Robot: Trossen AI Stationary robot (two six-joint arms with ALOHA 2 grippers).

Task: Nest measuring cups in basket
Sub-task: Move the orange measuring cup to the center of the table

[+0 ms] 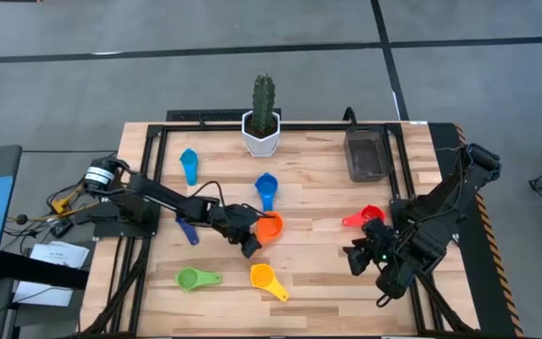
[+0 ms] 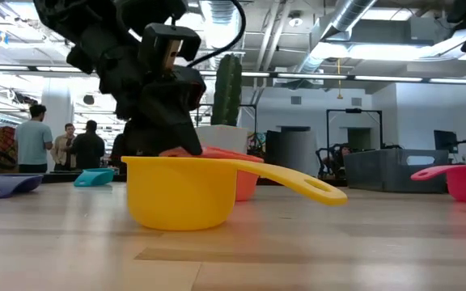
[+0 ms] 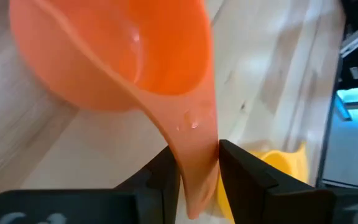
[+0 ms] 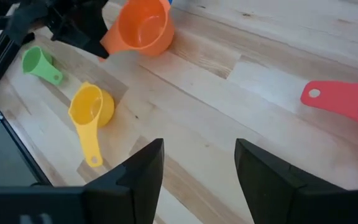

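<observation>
The left gripper [image 1: 251, 240] pinches the orange cup's [image 1: 269, 227] handle mid-table, the cup seemingly just off the wood. The right gripper [image 4: 197, 171] hangs part open near the red cup [image 1: 366, 217]; the basket [image 1: 367, 155] stands at the table's far right.

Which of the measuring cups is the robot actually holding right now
The orange cup. The left gripper has its jaws shut on its handle near the table's middle; all other cups lie loose on the wood.

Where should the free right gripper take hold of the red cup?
Grip the red cup by its flat handle, which points toward table centre in the high view, coming from above with a finger on each long edge. The round bowl looks too wide to pinch well. The right gripper is open just beside it; the left gripper holds the orange cup.
</observation>
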